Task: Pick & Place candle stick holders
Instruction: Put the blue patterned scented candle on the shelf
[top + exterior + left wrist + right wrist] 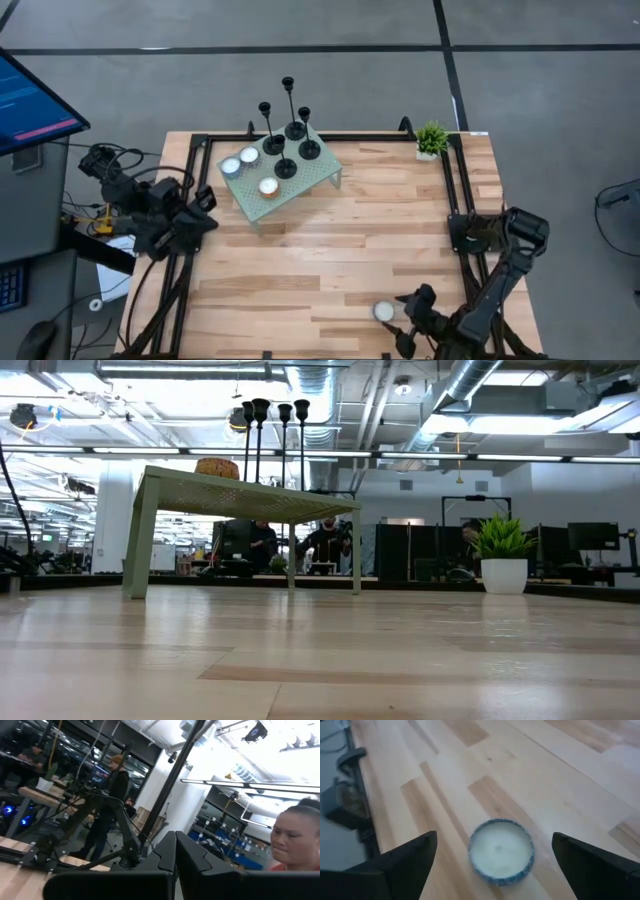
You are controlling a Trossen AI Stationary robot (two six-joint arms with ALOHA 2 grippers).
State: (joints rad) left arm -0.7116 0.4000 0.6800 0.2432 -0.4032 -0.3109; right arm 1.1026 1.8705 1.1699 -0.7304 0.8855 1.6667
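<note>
Several black candle stick holders (286,168) stand by their round bases on the pale green perforated stand (312,185) at the table's far left; their top cups show in the low view (261,405). My right gripper (402,320) is open near the table's near right edge. Its fingers stand on either side of a small white tealight candle (501,851) on the table and do not touch it; the candle also shows in the high view (384,312). My left gripper (208,212) is shut and empty at the table's left edge, its fingers together in the left wrist view (175,855).
Three tealight candles (248,156) lie on the stand beside the holders. A small potted plant (432,139) stands at the far right corner. A black metal frame (455,190) runs along the table's edges. A person shows in the room beyond the table in the left wrist view (295,840).
</note>
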